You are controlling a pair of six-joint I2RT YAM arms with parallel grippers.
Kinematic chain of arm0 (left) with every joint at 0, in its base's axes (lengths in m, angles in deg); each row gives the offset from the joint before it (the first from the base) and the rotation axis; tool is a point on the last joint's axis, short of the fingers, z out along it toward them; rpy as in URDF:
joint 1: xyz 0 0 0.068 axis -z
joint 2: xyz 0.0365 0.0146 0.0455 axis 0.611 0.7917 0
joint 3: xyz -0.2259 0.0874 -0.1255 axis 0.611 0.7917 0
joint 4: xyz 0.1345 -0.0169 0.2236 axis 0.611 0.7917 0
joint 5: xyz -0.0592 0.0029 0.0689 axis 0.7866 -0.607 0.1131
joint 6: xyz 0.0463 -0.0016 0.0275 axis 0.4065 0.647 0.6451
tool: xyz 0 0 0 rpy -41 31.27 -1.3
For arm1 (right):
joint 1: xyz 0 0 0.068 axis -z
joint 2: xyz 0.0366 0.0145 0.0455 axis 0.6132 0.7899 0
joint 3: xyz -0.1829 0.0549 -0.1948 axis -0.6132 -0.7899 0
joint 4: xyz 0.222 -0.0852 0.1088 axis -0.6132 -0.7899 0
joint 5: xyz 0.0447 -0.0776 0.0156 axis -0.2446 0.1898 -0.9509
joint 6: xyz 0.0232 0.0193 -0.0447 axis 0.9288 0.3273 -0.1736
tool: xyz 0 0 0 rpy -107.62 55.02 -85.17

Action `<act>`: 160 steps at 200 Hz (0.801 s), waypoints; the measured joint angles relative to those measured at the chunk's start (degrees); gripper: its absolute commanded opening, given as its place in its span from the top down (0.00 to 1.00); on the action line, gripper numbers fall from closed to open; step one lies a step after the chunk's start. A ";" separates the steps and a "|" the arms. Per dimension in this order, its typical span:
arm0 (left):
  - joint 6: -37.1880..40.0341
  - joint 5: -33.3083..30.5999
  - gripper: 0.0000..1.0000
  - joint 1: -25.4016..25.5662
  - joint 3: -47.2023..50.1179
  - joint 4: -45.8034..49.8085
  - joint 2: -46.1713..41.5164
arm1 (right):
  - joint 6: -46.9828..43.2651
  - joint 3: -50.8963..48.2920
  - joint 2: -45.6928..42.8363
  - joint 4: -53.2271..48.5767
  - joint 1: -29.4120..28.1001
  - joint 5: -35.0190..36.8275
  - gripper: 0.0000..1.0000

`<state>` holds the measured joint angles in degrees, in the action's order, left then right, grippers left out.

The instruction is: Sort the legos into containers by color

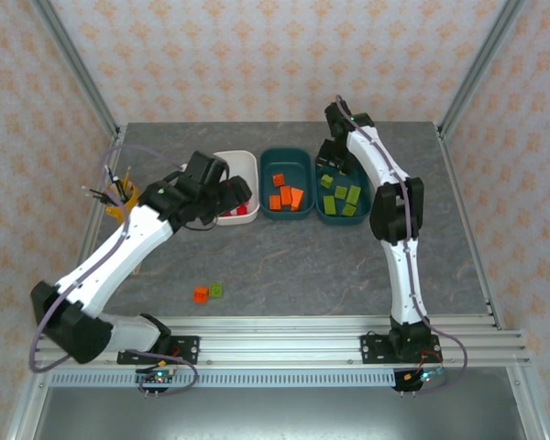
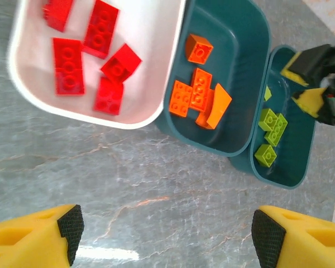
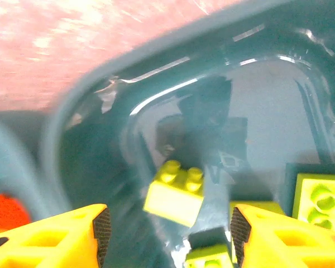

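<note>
Three tubs stand in a row. The white tub (image 1: 247,165) (image 2: 156,67) holds several red legos (image 2: 70,64). Orange legos (image 1: 287,195) (image 2: 198,95) lie in the middle teal tub (image 1: 287,158) (image 2: 240,50). Lime green legos (image 1: 344,199) (image 2: 271,131) fill the right teal tub (image 1: 323,213) (image 2: 301,162). My left gripper (image 1: 231,195) (image 2: 167,231) is open over bare table just in front of the white tub. My right gripper (image 1: 334,158) (image 3: 170,231) is open inside the right teal tub (image 3: 100,111); a blurred green lego (image 3: 176,192) sits loose below its fingers, touching neither.
One orange lego (image 1: 200,294) and one green lego (image 1: 216,290) lie side by side on the grey table (image 1: 293,266), near the front. A yellow cup of pencils (image 1: 121,197) stands at the left, beside the left arm. Walls close in the table's back and sides.
</note>
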<state>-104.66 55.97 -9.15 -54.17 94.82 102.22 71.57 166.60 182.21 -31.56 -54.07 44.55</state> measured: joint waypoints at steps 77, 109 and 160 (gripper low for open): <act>-7.37 -7.32 0.21 0.00 11.93 13.84 -20.20 | -7.13 -37.31 -40.52 16.72 -21.07 -4.61 0.39; -11.23 -11.21 0.22 0.00 14.67 19.91 -28.57 | -10.29 -47.56 -42.10 21.00 -30.60 -10.03 0.34; -14.29 -14.64 0.22 0.00 16.50 26.84 -33.81 | -17.11 -47.34 -32.94 21.81 -45.92 -12.92 0.23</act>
<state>-118.96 41.33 -9.15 -37.67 121.66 68.41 54.46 119.26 149.28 -9.75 -99.99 31.63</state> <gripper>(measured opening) 0.781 0.751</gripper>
